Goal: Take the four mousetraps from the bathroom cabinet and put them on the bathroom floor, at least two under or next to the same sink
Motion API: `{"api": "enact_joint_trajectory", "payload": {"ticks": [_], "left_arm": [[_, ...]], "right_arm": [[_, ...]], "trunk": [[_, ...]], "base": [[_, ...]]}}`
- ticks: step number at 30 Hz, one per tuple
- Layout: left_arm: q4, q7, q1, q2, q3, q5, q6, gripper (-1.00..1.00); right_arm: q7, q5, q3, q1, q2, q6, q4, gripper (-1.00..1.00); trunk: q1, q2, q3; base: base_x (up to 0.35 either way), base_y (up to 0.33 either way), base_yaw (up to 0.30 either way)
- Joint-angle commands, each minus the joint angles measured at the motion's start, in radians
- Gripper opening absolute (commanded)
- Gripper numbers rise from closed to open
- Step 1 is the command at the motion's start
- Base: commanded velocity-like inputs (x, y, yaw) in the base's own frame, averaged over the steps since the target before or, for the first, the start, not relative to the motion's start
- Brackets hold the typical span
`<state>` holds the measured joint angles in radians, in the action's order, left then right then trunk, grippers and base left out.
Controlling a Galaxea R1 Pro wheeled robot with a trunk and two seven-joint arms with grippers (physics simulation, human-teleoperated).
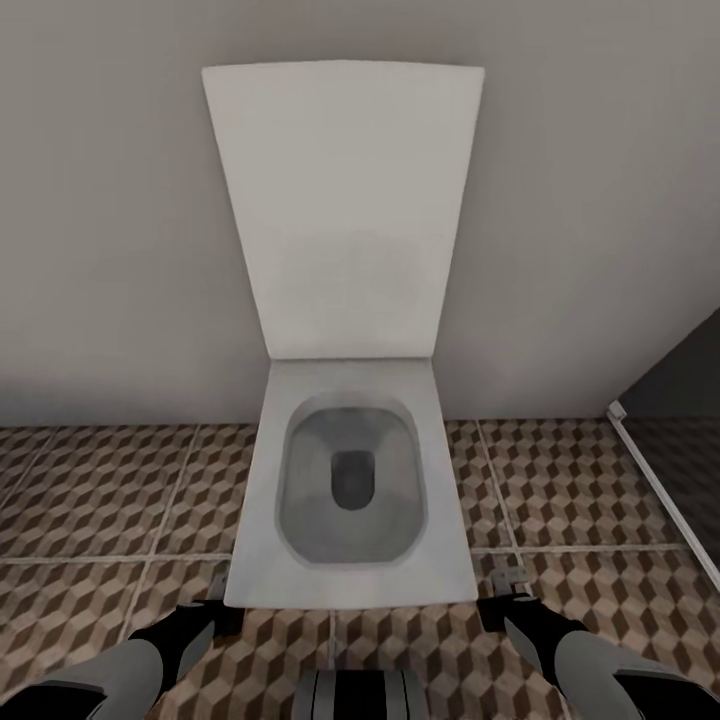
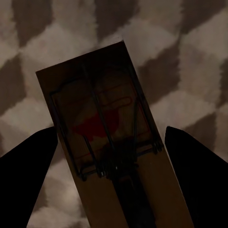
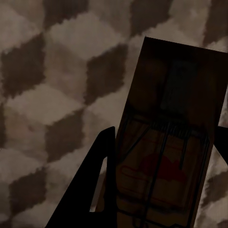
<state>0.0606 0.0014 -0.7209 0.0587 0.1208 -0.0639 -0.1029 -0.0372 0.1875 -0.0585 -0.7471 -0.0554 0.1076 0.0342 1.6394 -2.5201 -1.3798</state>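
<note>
Mousetraps between the jaws: left gripper (image 2: 111,156) holds a flat rectangular wooden board (image 2: 114,142) with dark wire parts and a red mark; right gripper (image 3: 161,190) clasps a second board (image 3: 166,156) — both above the cube-patterned floor tiles (image 1: 90,490). White toilet (image 1: 345,480), lid raised, stands ahead.

No readable text anywhere; the mousetraps (image 2: 107,142) bear only red marks.

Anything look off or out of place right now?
Nothing is spilled or damaged. Each pincer, left and right, holds a mousetrap, but the robot faces the open toilet, not a sink.
</note>
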Motion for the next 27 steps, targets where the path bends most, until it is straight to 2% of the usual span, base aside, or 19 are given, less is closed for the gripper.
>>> {"api": "enact_joint_trajectory", "payload": {"ticks": [1,14,27], "left_arm": [[0.002,0.0,0.0,0.0,0.008,-0.007,-0.006,-1.0],[0.003,0.0,0.0,0.0,0.008,-0.007,-0.006,-1.0],[0.004,0.0,0.0,0.001,0.008,-0.007,-0.006,-1.0]], "right_arm": [[0.0,0.008,-0.006,0.0,0.0,0.006,0.002,-1.0],[-0.004,0.006,-0.006,0.0,0.002,0.009,0.003,-1.0],[-0.004,0.006,-0.005,0.0,0.002,0.006,0.003,-1.0]], "trunk": [[0.0,0.0,-0.002],[0.0,0.0,-0.022],[0.0,0.0,-0.024]], "base": [[0.0,0.0,0.0],[0.0,0.0,0.0],[0.0,0.0,0.0]]}}
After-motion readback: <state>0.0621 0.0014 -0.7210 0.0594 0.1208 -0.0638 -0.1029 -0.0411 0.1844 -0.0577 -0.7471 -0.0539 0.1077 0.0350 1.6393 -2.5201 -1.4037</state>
